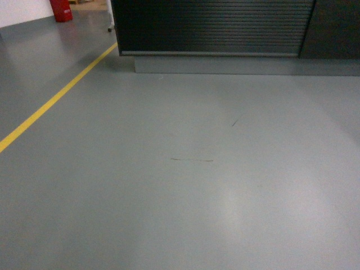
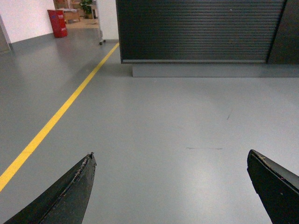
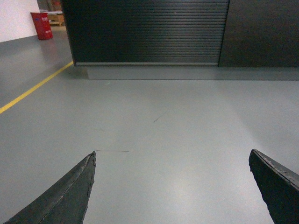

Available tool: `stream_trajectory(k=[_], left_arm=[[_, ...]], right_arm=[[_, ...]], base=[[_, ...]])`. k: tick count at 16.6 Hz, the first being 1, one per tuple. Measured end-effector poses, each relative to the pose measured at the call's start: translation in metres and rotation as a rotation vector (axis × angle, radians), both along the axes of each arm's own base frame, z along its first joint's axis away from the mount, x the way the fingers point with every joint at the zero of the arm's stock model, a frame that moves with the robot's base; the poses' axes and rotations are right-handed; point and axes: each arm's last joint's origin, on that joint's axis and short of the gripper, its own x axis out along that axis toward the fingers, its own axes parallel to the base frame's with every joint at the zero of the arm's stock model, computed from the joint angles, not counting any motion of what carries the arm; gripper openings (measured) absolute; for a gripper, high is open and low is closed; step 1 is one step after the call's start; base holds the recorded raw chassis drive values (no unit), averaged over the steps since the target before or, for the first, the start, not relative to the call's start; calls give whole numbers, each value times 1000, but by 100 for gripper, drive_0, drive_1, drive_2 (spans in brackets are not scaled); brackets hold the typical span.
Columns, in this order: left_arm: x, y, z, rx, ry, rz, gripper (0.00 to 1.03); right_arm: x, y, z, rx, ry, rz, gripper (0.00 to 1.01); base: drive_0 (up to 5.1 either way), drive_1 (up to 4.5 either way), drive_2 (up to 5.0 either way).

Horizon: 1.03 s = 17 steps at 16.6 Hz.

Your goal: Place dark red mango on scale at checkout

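Observation:
The checkout (image 1: 214,25) shows its ribbed black front on a grey base at the top of the head view, and it also fills the far end of the left wrist view as the checkout (image 2: 201,30) and of the right wrist view as the checkout (image 3: 149,30). Its top is out of view, so the scale and the dark red mango are not in sight. My left gripper (image 2: 170,156) is open over bare grey floor with nothing between its fingers. My right gripper (image 3: 172,154) is open too, holding nothing. Neither gripper appears in the head view.
A yellow floor line (image 1: 53,101) runs diagonally on the left toward the counter's left corner. A red bin (image 1: 61,10) stands far back left beside a white wall. Grey floor (image 1: 197,185) stretches between me and the counter.

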Motion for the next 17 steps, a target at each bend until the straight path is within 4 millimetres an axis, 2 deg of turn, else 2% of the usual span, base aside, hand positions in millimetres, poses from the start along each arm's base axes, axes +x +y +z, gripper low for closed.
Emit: stream_trajectory(k=[17], left_arm=[[0, 0, 0, 0, 0, 0, 98]], right_arm=[[0, 0, 0, 0, 0, 0, 98]], base=[[0, 0, 0]])
